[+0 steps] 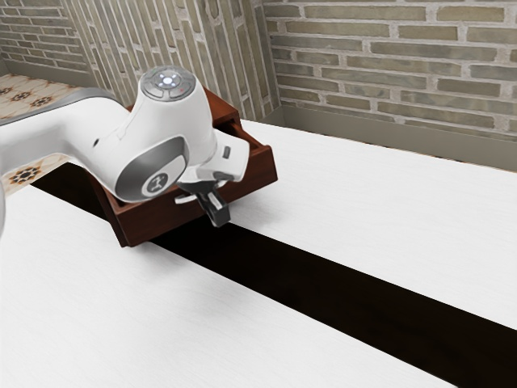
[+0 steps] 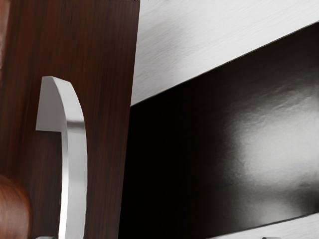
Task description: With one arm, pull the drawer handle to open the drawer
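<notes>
Gripper (image 1: 215, 208) hangs at six o'clock of the wooden drawer (image 1: 250, 166), near its silver handle (image 2: 72, 159). Wide or narrow, I cannot tell. Off-centre, it could slip off.

Exterior view: bright, even, diffuse light, with no hard shadows anywhere. White table top (image 1: 380, 202) is close to washed out and its grain barely reads. Black strip (image 1: 339, 299) looks flat and matte here. My arm (image 1: 153, 145) is lit from above: pale highlight on the upper shell, grey shading beneath. Soft dark shade under the drawer (image 1: 254, 166). Wrist view: the same strip carries a broad milky glare; drawer handle (image 2: 72, 164) gleams along its edge — the drawer's wood beside it is dim.
</notes>
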{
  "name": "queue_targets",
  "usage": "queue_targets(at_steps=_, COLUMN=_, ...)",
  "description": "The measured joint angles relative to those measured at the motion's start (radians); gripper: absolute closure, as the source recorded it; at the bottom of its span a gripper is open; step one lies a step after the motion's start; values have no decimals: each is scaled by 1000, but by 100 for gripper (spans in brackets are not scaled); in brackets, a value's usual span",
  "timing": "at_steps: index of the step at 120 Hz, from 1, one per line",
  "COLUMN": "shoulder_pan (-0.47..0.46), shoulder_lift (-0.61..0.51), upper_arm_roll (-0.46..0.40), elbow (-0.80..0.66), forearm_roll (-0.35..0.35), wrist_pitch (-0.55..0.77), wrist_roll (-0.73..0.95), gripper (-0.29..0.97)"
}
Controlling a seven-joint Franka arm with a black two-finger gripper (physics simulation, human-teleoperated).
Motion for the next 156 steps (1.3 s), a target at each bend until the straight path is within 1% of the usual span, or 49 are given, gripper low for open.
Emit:
queue_targets(at_steps=26, shoulder_pan=-14, shoulder_lift=-6, upper_arm_roll=-1, elbow=-10, forearm_roll=6, wrist_pitch=-5, wrist_roll=-34, gripper=15)
queue_targets(at_steps=78, shoulder_pan=-29, shoulder_lift=-18, upper_arm_roll=3, elbow=-14, forearm_roll=7, wrist_pitch=-9, wrist_roll=-79, gripper=17)
queue_targets(at_steps=106, shoulder_pan=-36, shoulder_lift=-39, upper_arm_roll=3, elbow=-25, forearm_roll=7, wrist_pitch=-9, wrist_roll=-93, gripper=8)
queue_targets(at_steps=115, shoulder_pan=-48, shoulder_lift=-64, upper_arm_roll=17, elbow=-27, forearm_roll=20, wrist_pitch=-11, wrist_roll=-96, gripper=7)
queue_targets(at_steps=129, shoulder_pan=-22, shoulder_lift=-93, upper_arm_roll=20, elbow=-15, forearm_roll=33, wrist_pitch=-22, wrist_roll=-101, gripper=5)
queue_targets(at_steps=143, shoulder_pan=-11, shoulder_lift=-99, upper_arm_roll=16, elbow=80, forearm_roll=-9, wrist_pitch=-61, wrist_roll=-110, gripper=4)
queue_targets(at_steps=156, shoulder_pan=-20, shoulder_lift=-99, upper_arm_roll=19, elbow=105, forearm_roll=-51, wrist_pitch=-91, wrist_roll=-118, gripper=3)
